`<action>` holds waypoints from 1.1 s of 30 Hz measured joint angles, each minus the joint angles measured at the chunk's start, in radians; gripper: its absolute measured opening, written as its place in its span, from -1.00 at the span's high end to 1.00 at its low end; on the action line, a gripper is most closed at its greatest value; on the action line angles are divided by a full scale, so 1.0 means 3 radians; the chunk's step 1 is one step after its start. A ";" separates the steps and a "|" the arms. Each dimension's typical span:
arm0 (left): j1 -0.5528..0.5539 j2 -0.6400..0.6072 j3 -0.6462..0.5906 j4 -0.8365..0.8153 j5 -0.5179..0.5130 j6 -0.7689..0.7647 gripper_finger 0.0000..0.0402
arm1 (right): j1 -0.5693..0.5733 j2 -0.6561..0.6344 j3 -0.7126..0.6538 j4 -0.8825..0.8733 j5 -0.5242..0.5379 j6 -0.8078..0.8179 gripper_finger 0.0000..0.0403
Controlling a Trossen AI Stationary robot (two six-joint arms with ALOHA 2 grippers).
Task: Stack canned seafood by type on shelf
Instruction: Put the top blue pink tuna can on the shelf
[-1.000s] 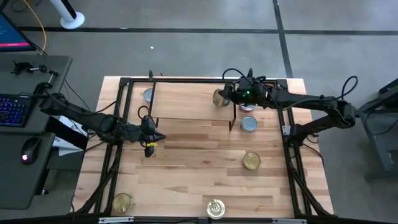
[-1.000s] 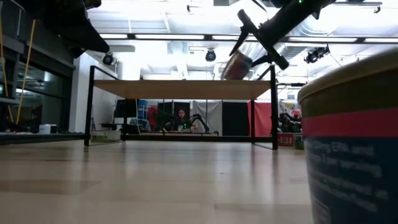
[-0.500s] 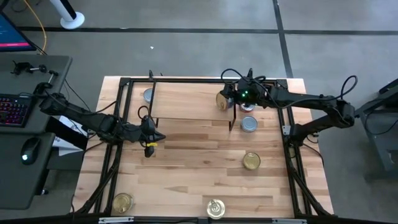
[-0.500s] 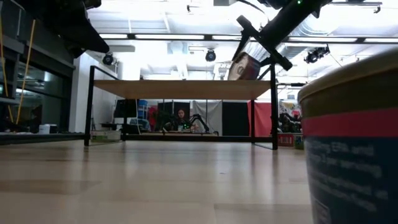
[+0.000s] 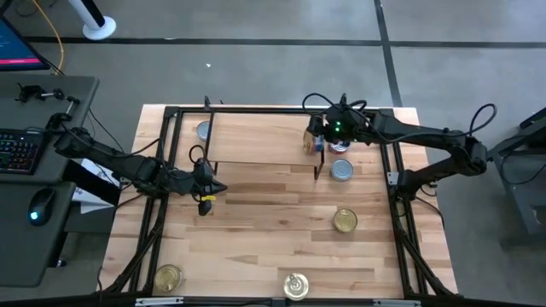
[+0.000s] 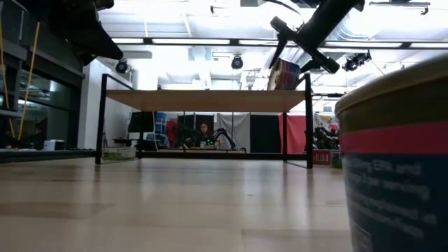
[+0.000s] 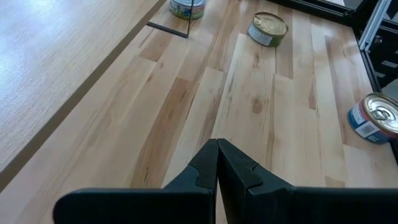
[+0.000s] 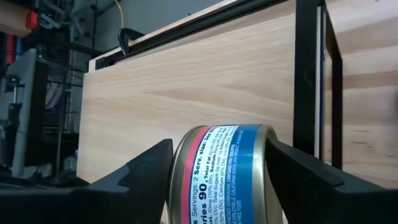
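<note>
Right gripper (image 5: 316,141) is above the right end of the shelf (image 5: 256,136), pinching a held tin (image 8: 221,169) by its rim between both fingers; the tin sits tilted on edge, with a blue and red label wrapped round its side (right wrist view shows the label text clearly); low view shows the same tin (image 6: 285,73) with its lower edge down at the shelf top, no clear gap beneath it.

Left gripper (image 5: 205,189) hangs over the table (image 5: 256,230) just in front of the shelf's left part; its fingers (image 7: 208,168) are pressed together with nothing between them.

Other tins: one bluish-topped tin (image 5: 203,130) at the shelf's far left corner; a silver-topped tin (image 5: 342,170) on the table just right of the shelf's right legs, with another tin (image 5: 339,147) just behind it, partly under the right arm; a gold-topped tin (image 5: 345,221) on the table nearer the front; two more gold-topped tins (image 5: 168,277) and (image 5: 295,286) along the front edge, well apart from each other.
</note>
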 joint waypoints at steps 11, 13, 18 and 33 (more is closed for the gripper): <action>0.0000 0.0000 -0.0001 -0.0001 0.0000 -0.0003 1.00 | 0.0003 0.0009 -0.0011 0.0165 -0.0035 -0.0051 0.07; 0.0000 0.0000 -0.0001 0.0000 0.0000 -0.0008 1.00 | 0.0003 0.0014 -0.0019 0.0263 -0.0089 -0.0060 0.08; 0.0000 0.0000 -0.0001 0.0001 0.0001 -0.0007 1.00 | 0.0011 0.0032 -0.0028 0.0495 -0.0129 0.0104 0.09; 0.0000 -0.0001 -0.0001 0.0209 0.0003 0.0014 1.00 | 0.0298 0.0591 -0.0023 0.1563 -0.0019 0.0544 0.11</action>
